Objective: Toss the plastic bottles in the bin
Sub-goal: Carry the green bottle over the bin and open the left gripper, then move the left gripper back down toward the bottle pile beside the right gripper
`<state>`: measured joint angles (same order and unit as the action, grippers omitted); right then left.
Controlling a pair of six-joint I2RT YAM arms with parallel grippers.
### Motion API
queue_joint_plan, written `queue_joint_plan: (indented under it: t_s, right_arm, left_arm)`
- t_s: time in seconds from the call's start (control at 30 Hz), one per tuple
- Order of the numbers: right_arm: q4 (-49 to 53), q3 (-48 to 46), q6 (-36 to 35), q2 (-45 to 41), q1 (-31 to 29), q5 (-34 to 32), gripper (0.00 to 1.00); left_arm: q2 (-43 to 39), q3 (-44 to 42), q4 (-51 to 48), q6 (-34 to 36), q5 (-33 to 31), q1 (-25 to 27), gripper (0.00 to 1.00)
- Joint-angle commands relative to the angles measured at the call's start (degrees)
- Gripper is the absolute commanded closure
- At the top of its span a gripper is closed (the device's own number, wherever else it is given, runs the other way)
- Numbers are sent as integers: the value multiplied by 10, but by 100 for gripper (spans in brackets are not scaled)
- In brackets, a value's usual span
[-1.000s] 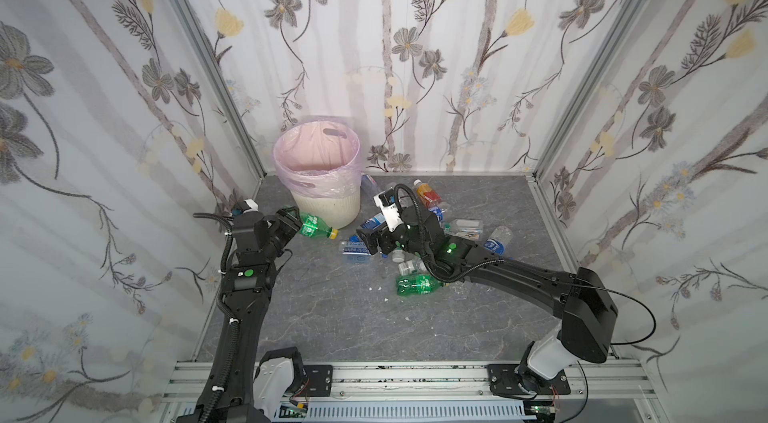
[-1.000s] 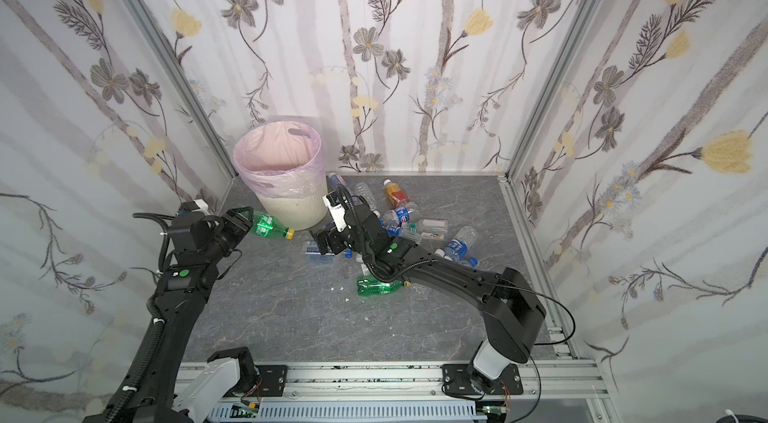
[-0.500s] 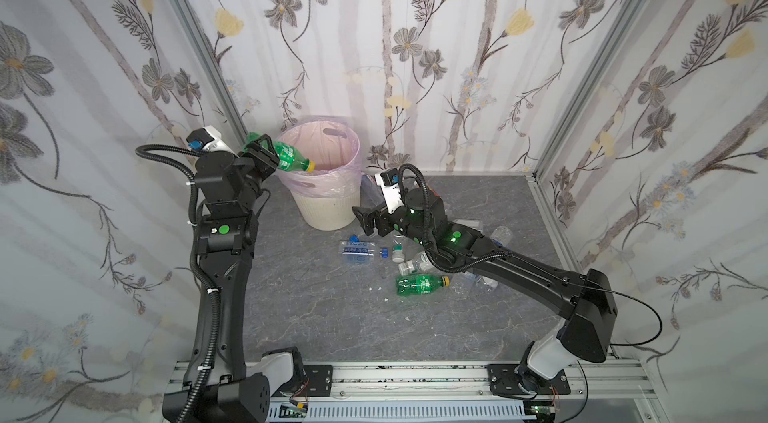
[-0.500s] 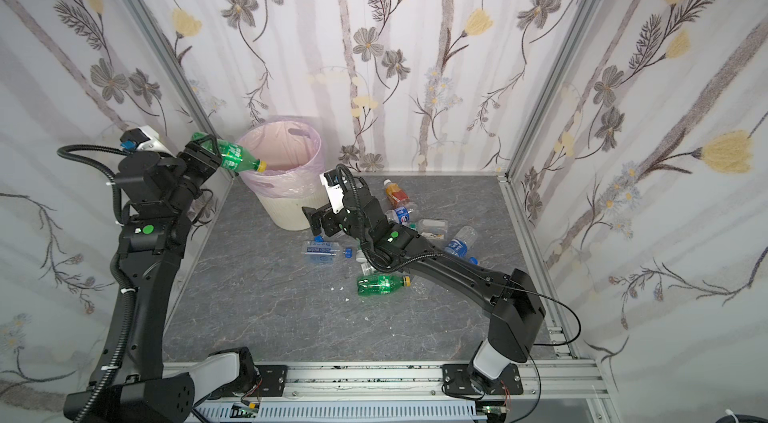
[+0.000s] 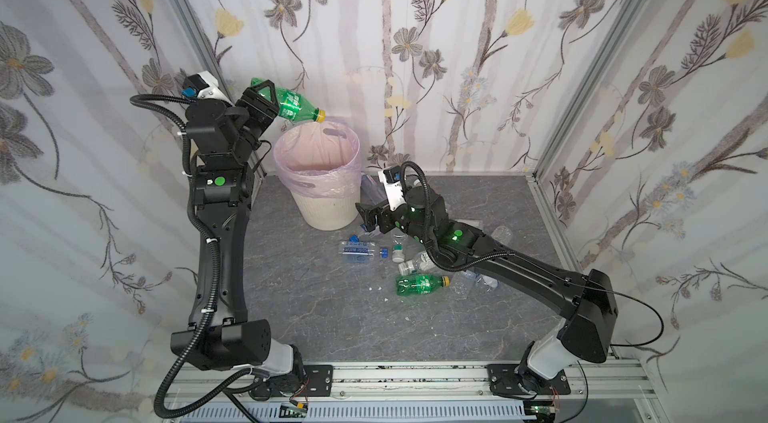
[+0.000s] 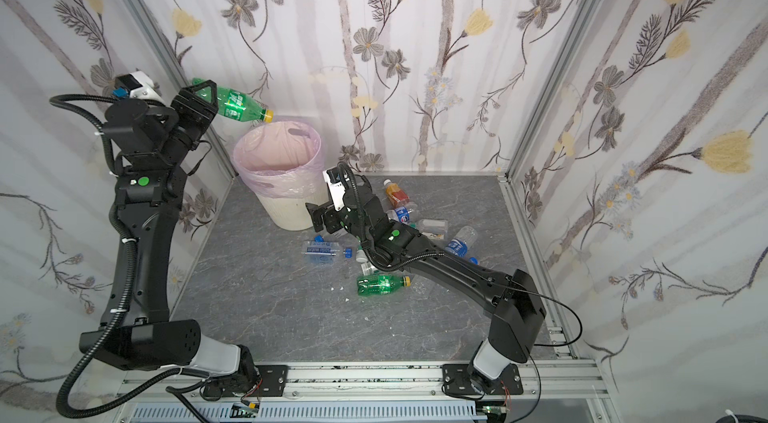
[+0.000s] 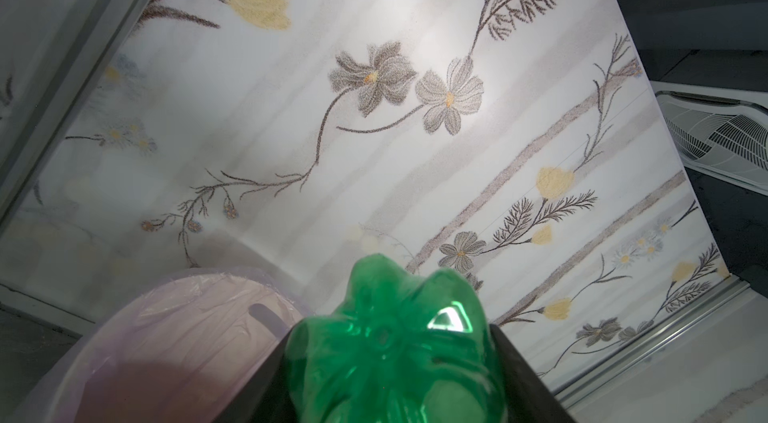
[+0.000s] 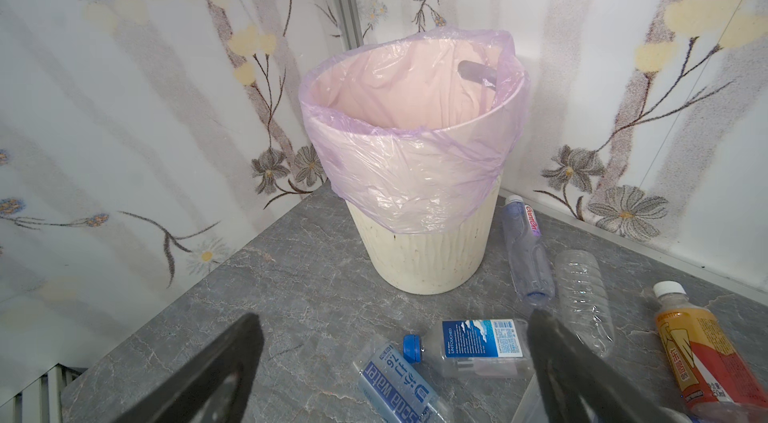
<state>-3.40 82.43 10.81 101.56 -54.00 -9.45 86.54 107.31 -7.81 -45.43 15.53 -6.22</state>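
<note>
Green plastic catches the eye first: a green bottle [image 5: 293,103] is up in the air, clenched by its base end in the left pincer [image 5: 269,103], with the cap end tipped down toward the bin [image 5: 328,209]. In a top view the yellow cap sits at the far rim of the bin's mouth. Whether it is truly over the opening or just beside it, I cannot tell. The left wrist view shows the bottle's base pinched between the two dark jaws, with the pink liner [image 7: 174,329] below and to one side. This one is lifted to the bin but not yet dropped.

The right pincer [image 5: 362,218] hangs low beside the bin, jaws spread wide with nothing between them, above the clutter on the worktop [image 5: 324,317].

By my reckoning nearly everything is left to do. A second green bottle [image 5: 419,284] lies on its side near the middle. Clear bottles [image 5: 357,249] with blue labels lie just beside the right pincer, and an orange-red bottle [image 6: 394,194] lies toward the back wall. More clear ones are partly hidden under the right arm. What I can see of the bin's inside is bare liner. Its bottom is hidden, so I cannot say whether any bottle is already in.
</note>
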Motion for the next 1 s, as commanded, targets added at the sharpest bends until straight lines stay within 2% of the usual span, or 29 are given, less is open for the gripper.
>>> queue_joint_plan:
  t_s: [0.0,0.03,0.07,0.13,0.4,0.53,0.7,0.97]
  right_arm:
    - [0,1,-2,-5,0,-11,0]
    - [1,0,0,-4,0,-10,0]
    - [2,0,1,-5,1,-10,0]
    - [4,-4,6,-12,1,-11,0]
    - [-8,-41,12,-36,0,-13,0]
    - [-15,-51,22,-36,1,-9,0]
    - [-19,-58,34,-35,1,-8,0]
    - [-17,-88,65,-53,25,-13,0]
  left_arm:
    - [48,8,15,-41,32,-2,49]
    - [65,2,15,-55,44,-7,44]
    - [76,-6,15,-69,54,-10,34]
    - [92,-18,15,-75,67,-9,1]
    - [48,-34,15,-52,90,4,0]
    - [7,-76,14,-39,93,22,0]
    - [-41,-145,14,4,89,73,0]
    - [-116,-290,12,59,23,170,0]
